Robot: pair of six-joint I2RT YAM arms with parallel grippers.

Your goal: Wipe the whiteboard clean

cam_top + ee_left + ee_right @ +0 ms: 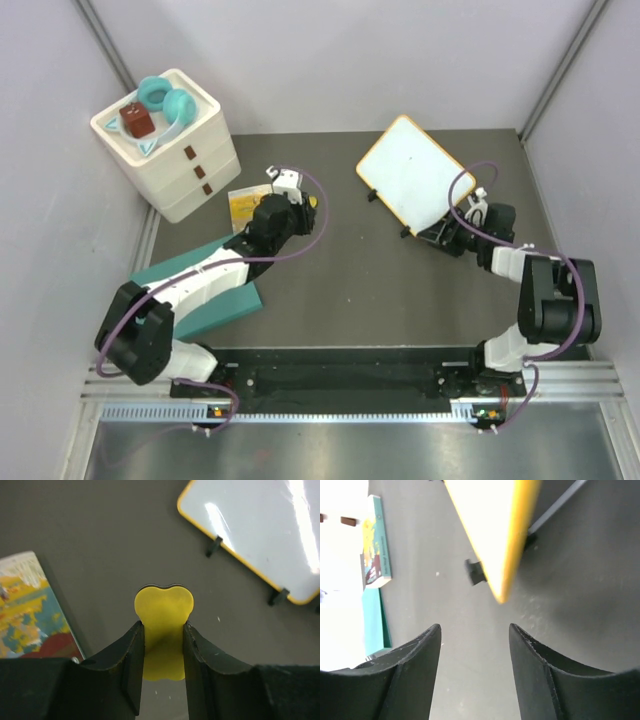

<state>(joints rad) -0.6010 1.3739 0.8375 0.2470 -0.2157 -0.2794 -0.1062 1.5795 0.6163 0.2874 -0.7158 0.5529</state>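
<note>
The left fingers are clamped on a yellow eraser above the grey worktop. The right fingers stand parted and empty, just short of a corner of the whiteboard — it is propped on black feet at the far right.

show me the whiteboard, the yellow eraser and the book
whiteboard (415, 172), top external view, middle of its white face
yellow eraser (164, 607), left wrist view, its upper lobed end
book (30, 612), left wrist view, its colourful cover
</note>
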